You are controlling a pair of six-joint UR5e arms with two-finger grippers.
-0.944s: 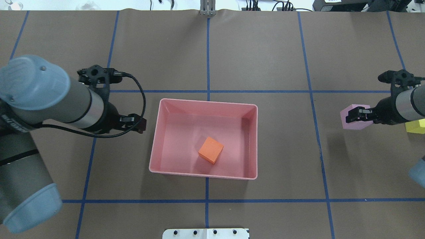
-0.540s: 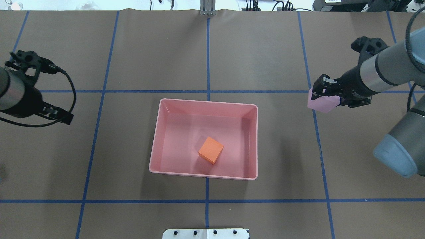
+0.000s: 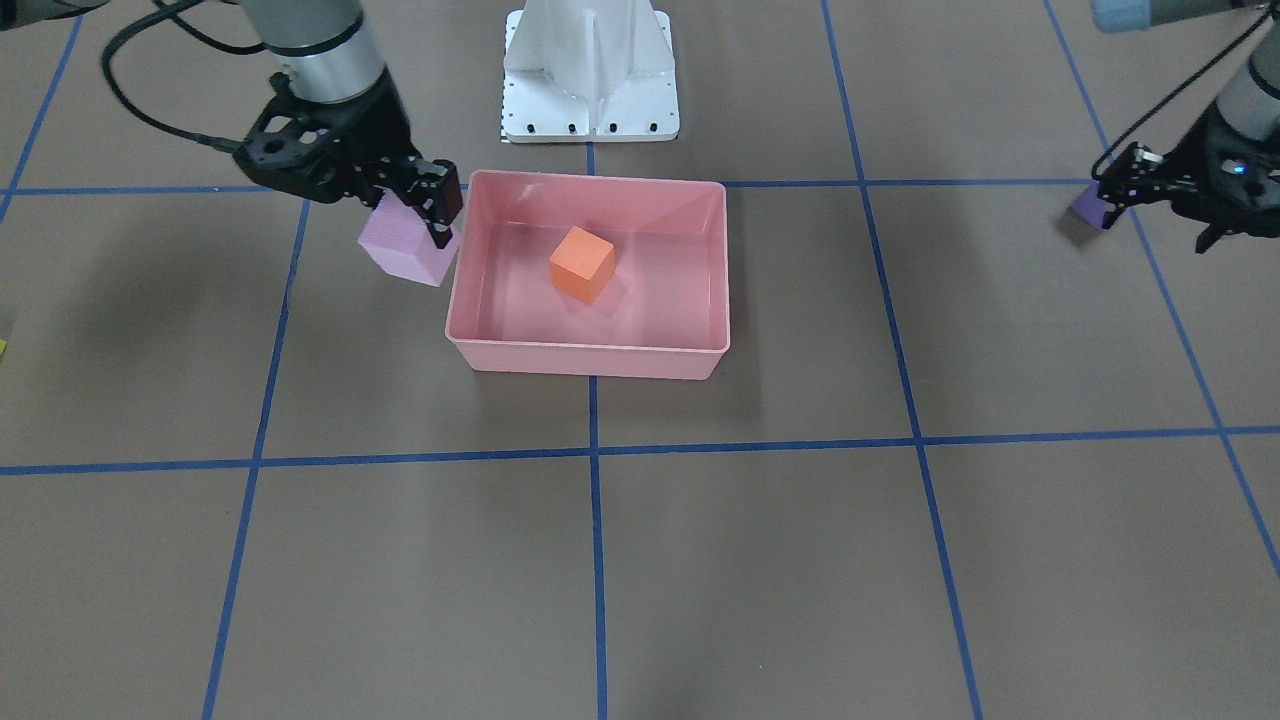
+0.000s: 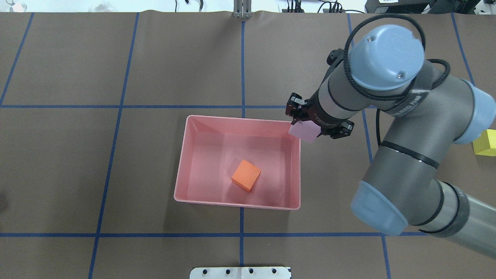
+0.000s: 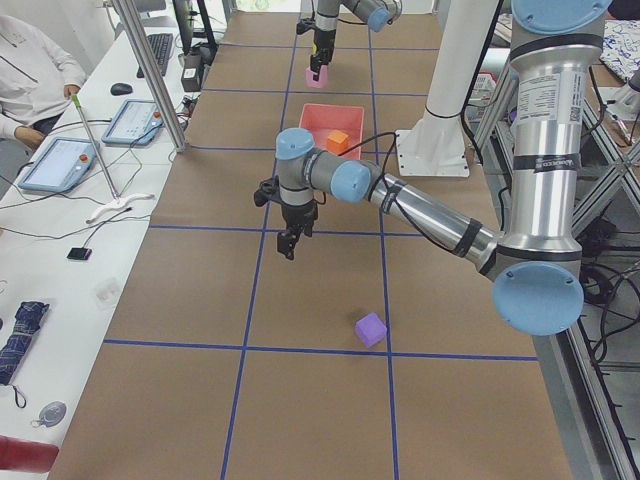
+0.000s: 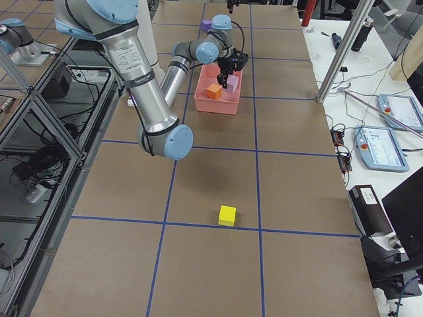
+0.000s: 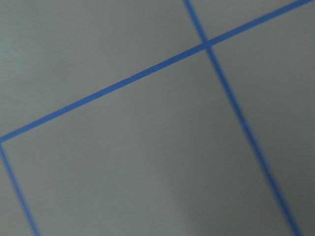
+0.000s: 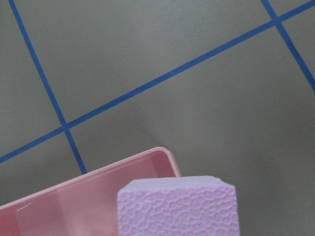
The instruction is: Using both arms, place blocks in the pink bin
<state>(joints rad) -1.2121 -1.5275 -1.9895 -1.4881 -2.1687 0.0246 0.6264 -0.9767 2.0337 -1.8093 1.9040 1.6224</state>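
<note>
Progress, by the overhead clock (12 = away from robot): 1 of 4 blocks is in. The orange block (image 4: 246, 175) lies flat on the floor of the bin (image 4: 240, 124), a bit toward 5 o'clock from ctr, clear of the walls.

No. 2 is mid-delivery. The R claw (image 3: 408, 225) is clamped on the lilac block (image 4: 303, 131) and holds it in the air at the bin's 2 o'clock corner, approx over the rim. The R wrist cam shows that corner directly below the block. It isn't released, so it doesn't count yet. It prob needs a short shift toward 8 o'clock to drop inside and not on the rim.

Left to do: 2 more. The purple block (image 5: 371, 328) sits on the worktop well off the bin's 9 o'clock side. The L claw (image 5: 287, 245) hangs above the worktop between bin and purple block, w/ nothing in it; its fingers are set wide open. The yellow block (image 4: 486, 142) rests on the worktop far out at 3 o'clock, w/ no claw near it.

Prob purple goes to the L arm, yellow to the R.
</note>
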